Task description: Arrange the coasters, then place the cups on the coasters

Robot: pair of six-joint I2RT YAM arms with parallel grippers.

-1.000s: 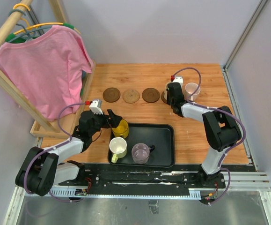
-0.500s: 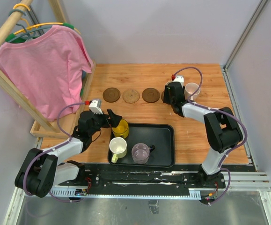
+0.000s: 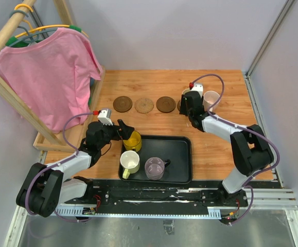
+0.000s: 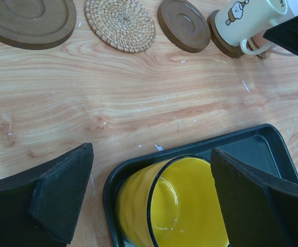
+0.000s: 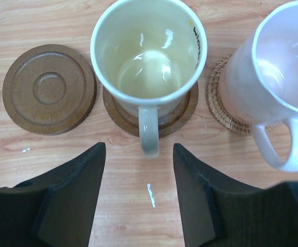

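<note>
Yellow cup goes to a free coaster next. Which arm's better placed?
Left. The left gripper, open, straddles the yellow cup in the tray. The right gripper is open by the cream cup on its coaster.

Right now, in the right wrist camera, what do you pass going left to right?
Bare brown coaster → cream cup on a second brown coaster → pink cup on a woven coaster.

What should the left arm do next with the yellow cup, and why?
Probably shut the left tool on the yellow cup: its open fingers stand either side of it in the tray, and three coasters lie bare.
</note>
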